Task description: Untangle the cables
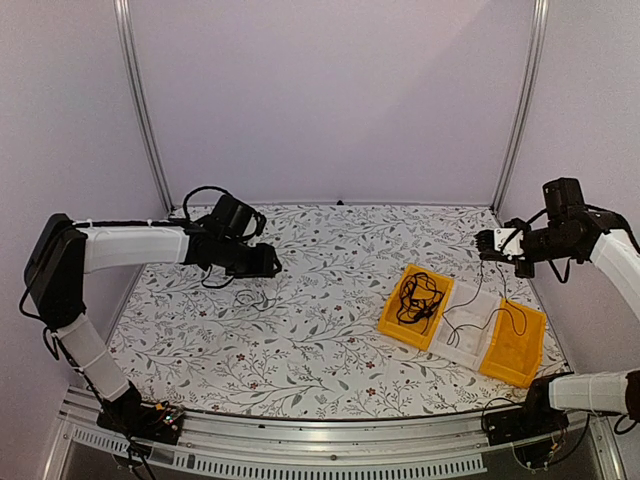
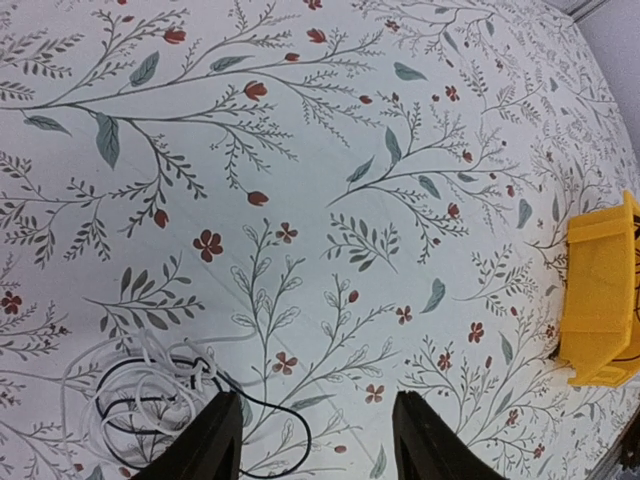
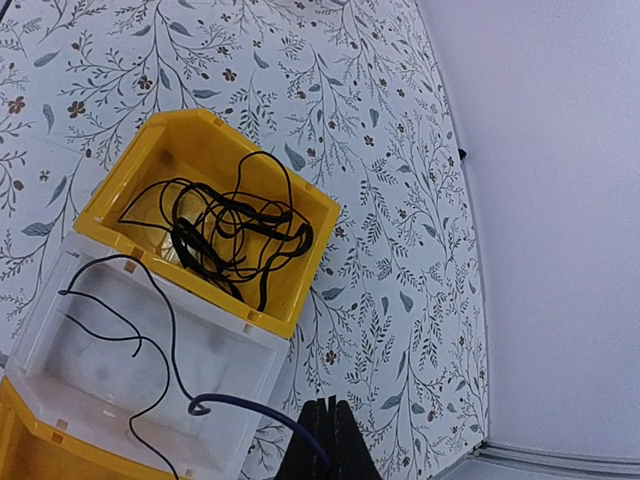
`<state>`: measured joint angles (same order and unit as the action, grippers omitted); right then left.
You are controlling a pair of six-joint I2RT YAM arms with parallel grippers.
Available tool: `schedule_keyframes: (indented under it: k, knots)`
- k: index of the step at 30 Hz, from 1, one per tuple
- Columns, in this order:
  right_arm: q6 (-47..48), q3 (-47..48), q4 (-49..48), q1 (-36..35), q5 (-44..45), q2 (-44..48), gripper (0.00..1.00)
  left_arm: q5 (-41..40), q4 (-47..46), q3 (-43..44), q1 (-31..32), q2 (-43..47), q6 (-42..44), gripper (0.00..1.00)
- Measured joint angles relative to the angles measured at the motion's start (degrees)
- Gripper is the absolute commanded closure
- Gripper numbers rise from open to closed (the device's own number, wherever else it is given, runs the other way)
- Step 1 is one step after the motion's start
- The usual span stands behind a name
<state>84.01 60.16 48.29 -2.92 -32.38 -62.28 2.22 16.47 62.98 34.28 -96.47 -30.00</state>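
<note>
A small tangle of white and black cables [image 2: 130, 395] lies on the floral table, also in the top view [image 1: 256, 298]. My left gripper [image 2: 315, 405] is open and empty, hovering just right of this tangle; it appears in the top view [image 1: 268, 262] above it. My right gripper [image 3: 331, 408] is shut on a thin dark cable [image 3: 240, 403] that hangs into the white bin [image 3: 60, 385]. In the top view the right gripper [image 1: 488, 243] is held high above the bins, the cable [image 1: 505, 295] dangling. A bundle of black cables [image 3: 225, 232] fills the yellow bin [image 1: 398, 318].
Three bins stand in a row at the right: yellow bin [image 3: 300, 275], white bin [image 1: 470, 340], second yellow bin [image 1: 520, 360]. Purple walls and metal frame posts [image 1: 145, 110] enclose the table. The yellow bin [image 2: 600, 300] is far right of the left gripper.
</note>
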Motion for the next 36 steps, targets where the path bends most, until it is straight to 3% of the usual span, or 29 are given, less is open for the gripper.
schedule_keyframes:
  k: [8, 17, 36]
  knots:
    - [3.28, -4.92, 0.5, -2.62, 1.86, -0.94, 1.0, 0.63, -1.36, -0.28, -0.24, 0.0, -0.07, 0.45]
    - [1.2, -5.49, 1.92, -10.1, 4.79, -13.33, 1.0, 1.2, -2.47, -3.96, -0.24, 0.68, -0.52, 0.46]
    - [-6.23, -5.03, 1.53, -12.13, 14.56, -26.67, 1.0, 0.81, -4.96, -8.26, -0.33, 4.0, -1.79, 0.45]
